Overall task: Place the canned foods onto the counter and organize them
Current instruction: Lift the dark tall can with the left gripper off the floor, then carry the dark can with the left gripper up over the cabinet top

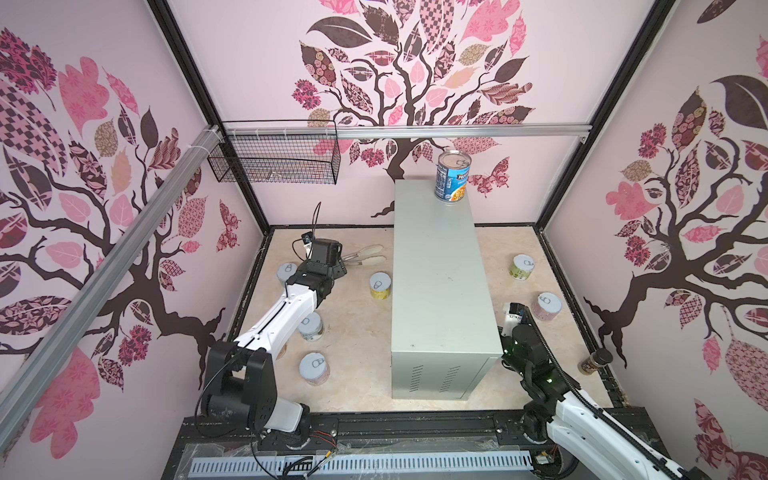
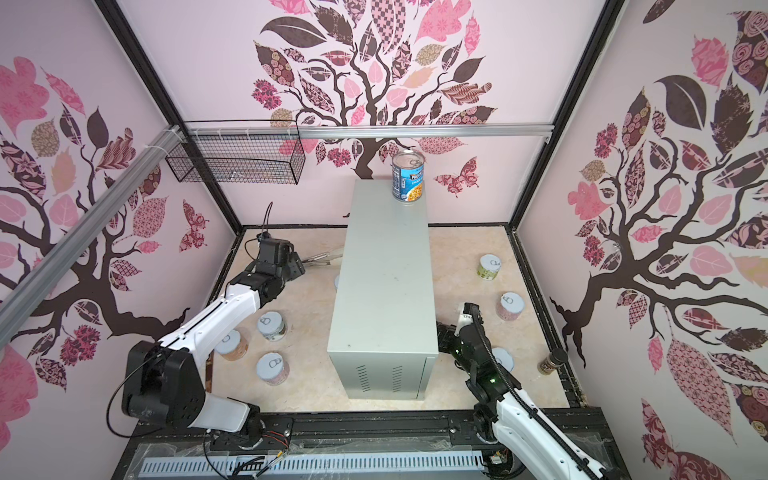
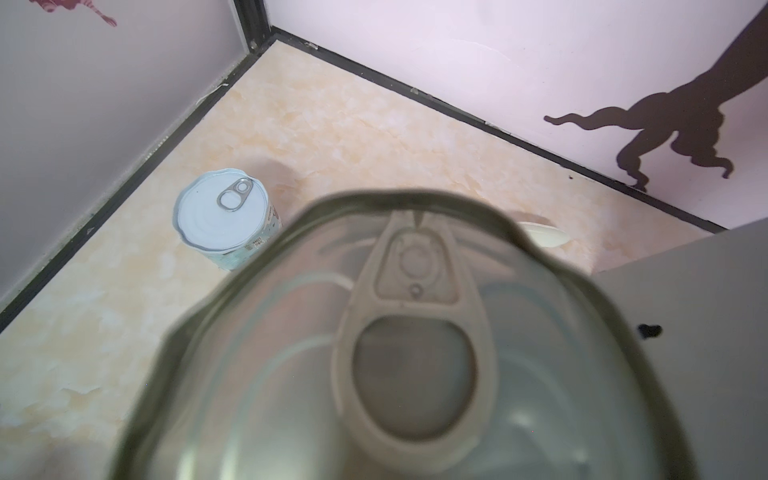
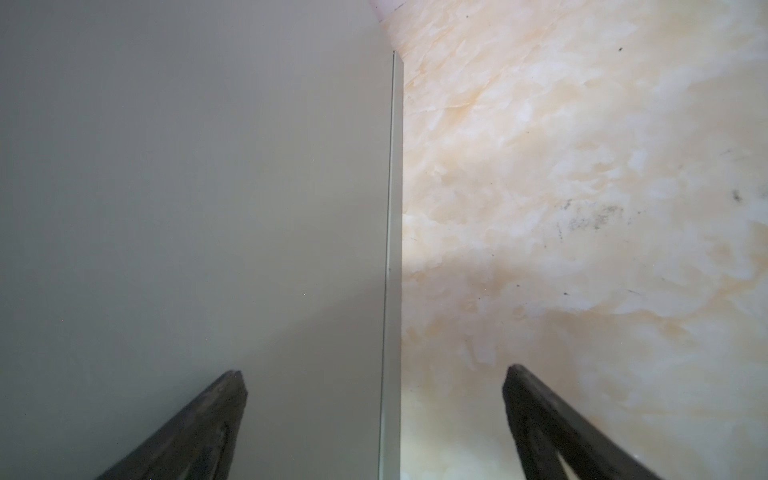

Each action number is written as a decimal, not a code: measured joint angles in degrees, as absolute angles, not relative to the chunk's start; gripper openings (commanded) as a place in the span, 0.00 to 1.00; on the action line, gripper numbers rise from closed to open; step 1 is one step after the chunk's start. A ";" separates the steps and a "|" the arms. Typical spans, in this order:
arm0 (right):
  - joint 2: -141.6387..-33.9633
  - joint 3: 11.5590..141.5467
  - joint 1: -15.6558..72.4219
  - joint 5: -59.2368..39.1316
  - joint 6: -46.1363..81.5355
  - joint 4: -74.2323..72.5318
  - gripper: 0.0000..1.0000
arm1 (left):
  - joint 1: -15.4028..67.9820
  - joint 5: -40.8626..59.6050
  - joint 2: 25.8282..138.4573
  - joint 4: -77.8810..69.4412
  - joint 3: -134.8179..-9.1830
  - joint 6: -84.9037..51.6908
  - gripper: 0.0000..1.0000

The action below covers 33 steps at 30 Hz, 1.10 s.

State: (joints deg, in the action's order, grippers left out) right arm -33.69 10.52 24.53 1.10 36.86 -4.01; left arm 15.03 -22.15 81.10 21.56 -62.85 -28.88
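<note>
**One can on the counter, one in the grip, eight on the floor**

Near right: the right gripper is seen with its jaws spread wide and empty. It sits low beside the right side of the counter, at the near end. A short can is half hidden behind that arm.

Near left: three short cans are grouped on the floor, with the nearest can in front and a second can behind it. The third can is tucked under the left arm.

Mid: a yellow-label can stands just beside the counter's left side. Two right-side cans are spaced apart on the right floor.

Far left: a corner can stands by the wall. The left gripper is placed between it and the tongs. The left wrist view is filled by the pull-tab lid of the held can. The fingers are hidden by the lid, so the jaws are judged to be partly closed on that can. The label is not seen, and lift-off from the floor cannot be confirmed.

Far: the blue-label can is set upright at the far right corner of the counter top.

Step judged: transfer of the second can to the counter.

Next move: the can must be raised above the counter's top edge, kept clear of the tongs, and moved right. It should be set upright next to the blue-label can, with room left for a row.
</note>
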 measured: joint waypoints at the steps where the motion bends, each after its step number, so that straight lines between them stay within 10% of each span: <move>1: -33.26 10.94 24.49 0.99 37.23 -3.42 1.00 | 15.20 -21.74 79.57 22.52 -62.85 -28.60 0.63; 33: -29.17 39.18 24.64 -0.86 31.57 16.19 1.00 | 25.06 -6.85 72.14 66.57 -104.57 -13.41 0.61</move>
State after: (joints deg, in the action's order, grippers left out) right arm -29.17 39.18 24.64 -0.86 31.57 16.19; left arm 25.06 -6.85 72.14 66.57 -104.57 -13.41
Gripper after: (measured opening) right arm 0.999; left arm 0.751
